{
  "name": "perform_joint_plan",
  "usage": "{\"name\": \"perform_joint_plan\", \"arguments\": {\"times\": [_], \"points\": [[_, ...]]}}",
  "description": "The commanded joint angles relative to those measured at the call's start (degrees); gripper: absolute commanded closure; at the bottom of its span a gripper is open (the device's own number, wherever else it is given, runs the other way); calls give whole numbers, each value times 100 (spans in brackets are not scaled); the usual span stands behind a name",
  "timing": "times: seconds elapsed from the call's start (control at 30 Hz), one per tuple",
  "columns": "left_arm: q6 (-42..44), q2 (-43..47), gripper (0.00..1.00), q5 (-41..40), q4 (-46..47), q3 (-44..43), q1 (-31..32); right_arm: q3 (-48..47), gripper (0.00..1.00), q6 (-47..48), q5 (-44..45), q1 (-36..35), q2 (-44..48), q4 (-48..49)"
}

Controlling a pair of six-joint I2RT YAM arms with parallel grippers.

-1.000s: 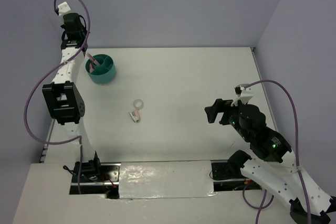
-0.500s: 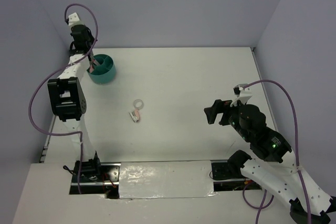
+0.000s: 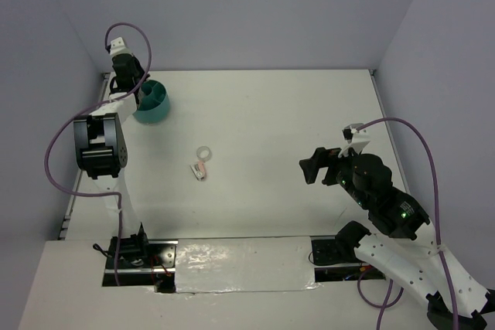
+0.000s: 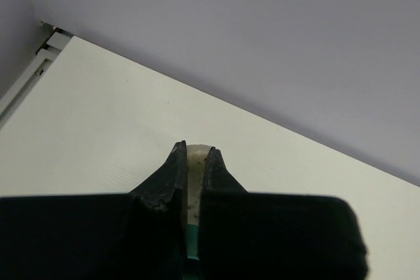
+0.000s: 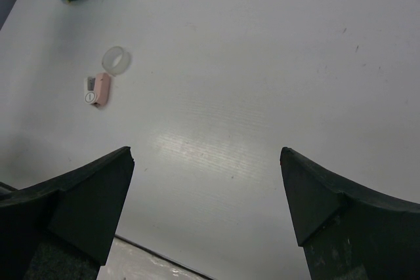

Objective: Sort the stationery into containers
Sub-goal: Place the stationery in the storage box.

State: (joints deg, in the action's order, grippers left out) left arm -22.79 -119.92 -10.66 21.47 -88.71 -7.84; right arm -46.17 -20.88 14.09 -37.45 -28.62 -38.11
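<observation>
Top external view: teal cup sits in the far-left corner of the table and stands upright, with the left gripper right at its rim. The clear ring and the pink oblong piece lie just beside each other mid-table, well apart from the cup. Left wrist view shows the jaws pinched nearly together with a sliver of teal showing low between them (reads as holding a small pale item at the cup), while the right gripper hangs over the right half, jaws spread wide, holding nothing.
</observation>
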Motion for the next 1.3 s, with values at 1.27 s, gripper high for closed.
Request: {"name": "perform_joint_plan", "arguments": {"times": [1.27], "points": [[187,171,89,485,68,-331,37,-41,0,137,-29,1,6,357]]}}
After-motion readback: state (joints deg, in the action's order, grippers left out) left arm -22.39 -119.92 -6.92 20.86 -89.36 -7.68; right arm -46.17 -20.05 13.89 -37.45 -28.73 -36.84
